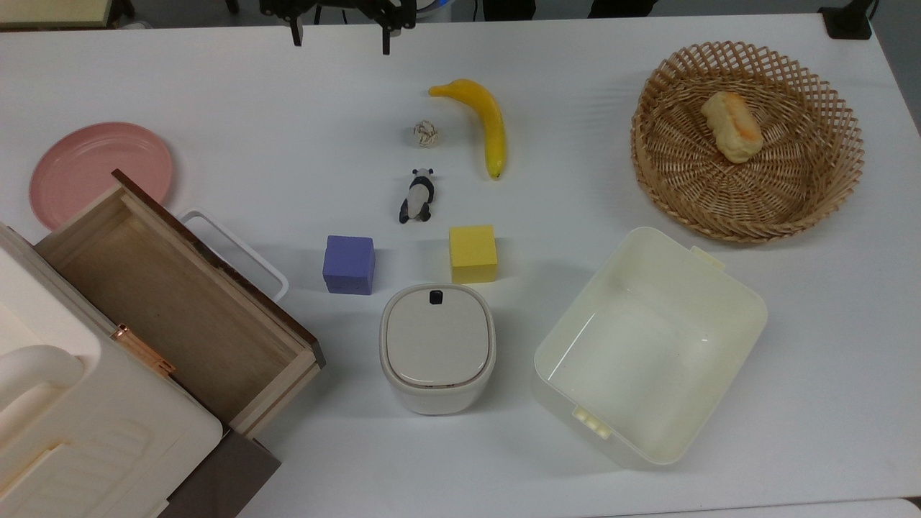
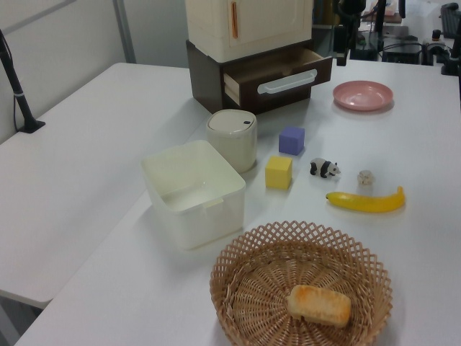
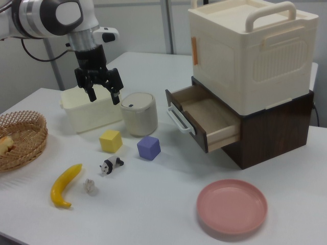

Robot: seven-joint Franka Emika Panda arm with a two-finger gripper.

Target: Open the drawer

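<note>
**Drawer's pulled out, hand up in the air**

We see the dark brown wooden drawer with the white loop handle (image 3: 202,120) standing pulled out of its cabinet under the cream plastic case (image 3: 253,53), light plywood inside showing. In the right view it sits at the right of the white surface (image 3: 153,204). The black two-finger hand (image 3: 100,88) hangs well apart from it, fingers spread and holding nothing, high above the edge of the surface, beyond the banana and panda figure.

White surface (image 1: 216,93), bearing: pink plate (image 1: 99,169); banana (image 1: 486,122); panda figure (image 1: 417,196); purple cube (image 1: 349,264); yellow cube (image 1: 473,253); lidded canister (image 1: 437,347); cream tub (image 1: 647,342); wicker basket (image 1: 748,194); dark cabinet (image 3: 276,130).
</note>
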